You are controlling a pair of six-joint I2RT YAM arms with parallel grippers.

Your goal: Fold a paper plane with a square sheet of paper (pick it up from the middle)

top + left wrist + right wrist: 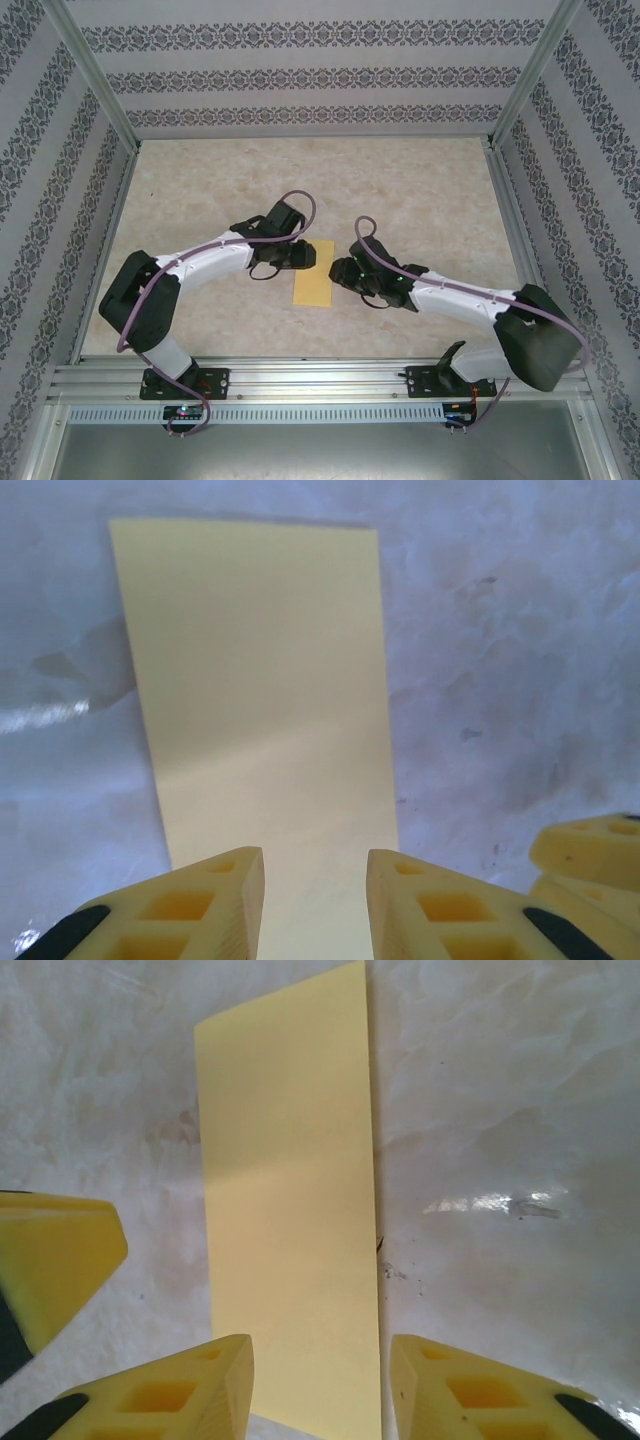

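Observation:
The yellow sheet of paper (313, 274) lies flat on the marbled table between the two arms, its outline a long narrow rectangle. My left gripper (303, 256) hovers over its left side. In the left wrist view the paper (260, 680) runs away from the open left gripper (315, 865), passing under the gap between the fingers. My right gripper (343, 272) sits just right of the sheet. In the right wrist view the paper (290, 1190) lies under the open right gripper (320, 1355), with nothing held. A finger of the left gripper (50, 1260) shows at that view's left edge.
The beige marbled table top (420, 200) is ringed by an aluminium frame (300, 375) and patterned walls. Fingertips of the right gripper (590, 852) poke into the bottom right of the left wrist view, close beside the left one.

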